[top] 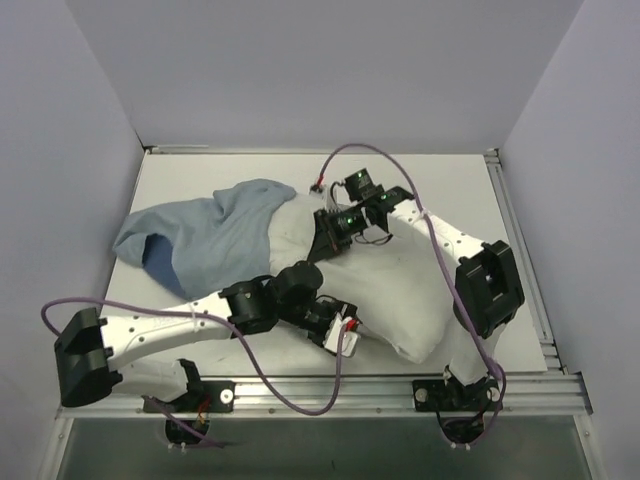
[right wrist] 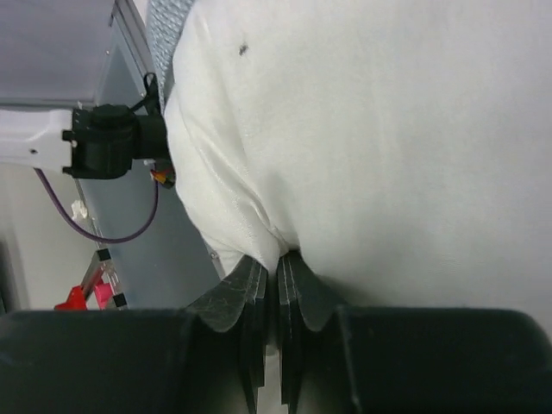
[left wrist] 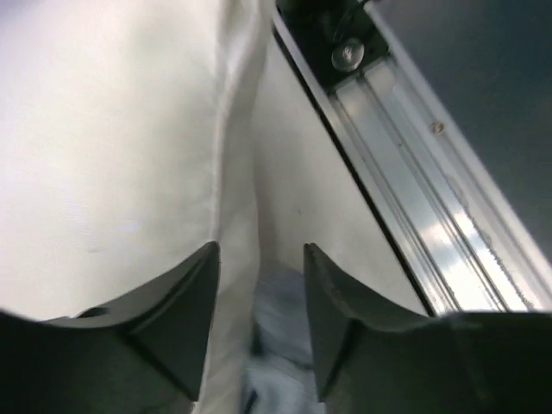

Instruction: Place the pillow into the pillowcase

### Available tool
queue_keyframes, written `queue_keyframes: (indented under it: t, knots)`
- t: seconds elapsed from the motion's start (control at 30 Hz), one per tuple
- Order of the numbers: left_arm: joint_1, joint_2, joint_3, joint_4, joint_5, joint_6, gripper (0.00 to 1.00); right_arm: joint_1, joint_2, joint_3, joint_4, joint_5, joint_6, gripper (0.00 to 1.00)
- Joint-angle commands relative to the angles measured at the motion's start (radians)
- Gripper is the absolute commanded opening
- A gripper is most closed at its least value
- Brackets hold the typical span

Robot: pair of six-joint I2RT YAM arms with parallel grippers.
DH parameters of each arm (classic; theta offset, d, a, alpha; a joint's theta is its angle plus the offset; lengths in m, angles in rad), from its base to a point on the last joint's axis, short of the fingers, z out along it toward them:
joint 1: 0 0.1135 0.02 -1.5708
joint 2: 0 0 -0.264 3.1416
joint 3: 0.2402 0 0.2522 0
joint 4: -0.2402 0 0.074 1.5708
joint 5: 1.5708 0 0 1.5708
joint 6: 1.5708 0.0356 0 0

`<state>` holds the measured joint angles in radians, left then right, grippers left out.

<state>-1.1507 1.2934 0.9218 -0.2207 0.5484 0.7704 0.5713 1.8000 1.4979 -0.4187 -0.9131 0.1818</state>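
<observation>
The clenched right end effector (right wrist: pixel 278 263) pinches a fold of the plump, wrinkled white pillow (top: pixel 400 290), whose seamed edge the left end effector (left wrist: pixel 259 252) straddles half-parted, grasp unclear.

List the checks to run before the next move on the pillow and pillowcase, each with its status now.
1. Right gripper shut on the pillow: ok, pinching a fold at its edge.
2. Left gripper holding the pillow: cannot tell; the edge lies between jaws standing apart.
3. Pillowcase at the pillow's left end in the top view: ok, overlapping it.
4. Pillow end inside the pillowcase mouth: cannot tell.
5. Pillow fully on the table: no, its gripped end is held up.
</observation>
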Motion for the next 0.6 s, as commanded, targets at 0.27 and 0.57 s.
queue_keyframes:
  t: [0.27,0.57]
  knots:
    - [0.351,-0.399,0.072,-0.32,-0.177,-0.623,0.58,-0.043,-0.152,-0.291,0.035,-0.039,-0.079,0.43]
    - [0.572,-0.318,-0.043,-0.41,-0.284,-0.813,0.45,-0.41,-0.072,0.067,-0.16,0.234,-0.276,0.39]
